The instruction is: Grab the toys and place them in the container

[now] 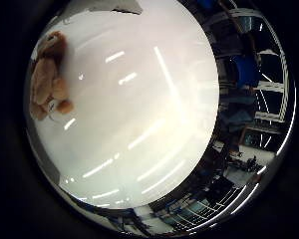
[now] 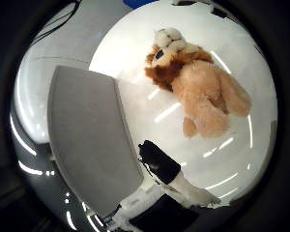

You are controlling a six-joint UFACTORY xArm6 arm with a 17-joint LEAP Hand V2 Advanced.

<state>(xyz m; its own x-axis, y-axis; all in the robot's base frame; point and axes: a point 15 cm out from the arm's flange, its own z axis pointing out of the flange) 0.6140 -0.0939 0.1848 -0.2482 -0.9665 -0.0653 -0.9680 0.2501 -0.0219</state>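
A tan plush lion [image 2: 198,82] with a brown mane lies on its back on the glossy white table [image 2: 135,63], and it shows again at the table's edge as the plush lion [image 1: 47,74]. Beside it on the table stands a grey fabric container [image 2: 87,140], seen from its side wall. My right hand [image 2: 169,179] hovers above the table between the container and the lion, apart from both. One black-tipped white finger [image 2: 157,162] reaches straight out towards the lion and holds nothing.
The white table [image 1: 134,109] stretches wide and bare of things beyond the lion. Past its far edge lie room clutter, shelving and a blue object [image 1: 246,69]. A grey floor [image 2: 48,43] shows beyond the container.
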